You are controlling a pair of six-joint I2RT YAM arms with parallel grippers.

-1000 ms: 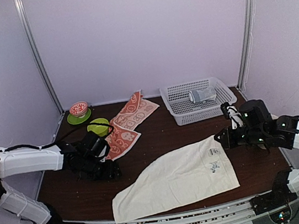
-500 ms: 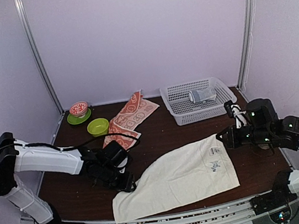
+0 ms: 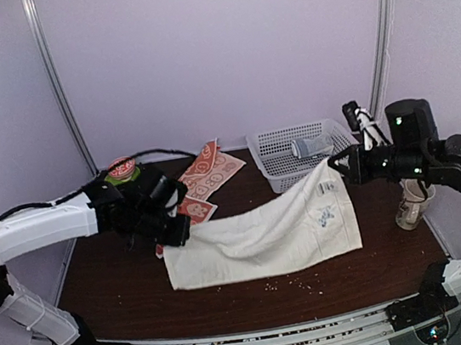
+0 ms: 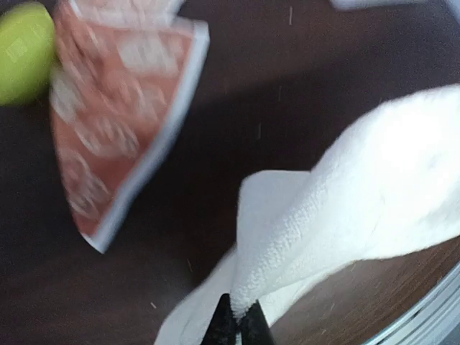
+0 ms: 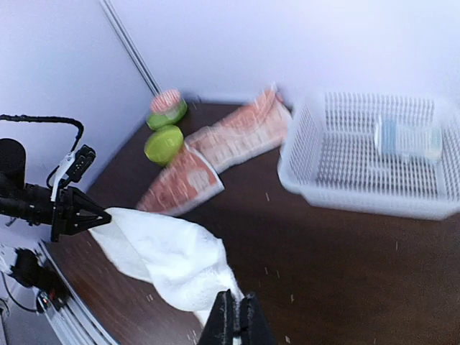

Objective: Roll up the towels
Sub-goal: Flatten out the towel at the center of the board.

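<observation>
**Cream towel (image 3: 265, 236) strung up**

Left jaws pinched one corner of the cream towel, just in front of the orange-red towel (image 3: 207, 176) lying on the desk (image 3: 390, 266). It hung stretched across to the right jaws, clamped on the other corner by the basket (image 3: 296, 180).

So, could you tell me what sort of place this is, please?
Probably a robot lab booth, not a home: plain lilac walls with metal posts, a small dark table, and staged props like the basket and green bowl.
</observation>
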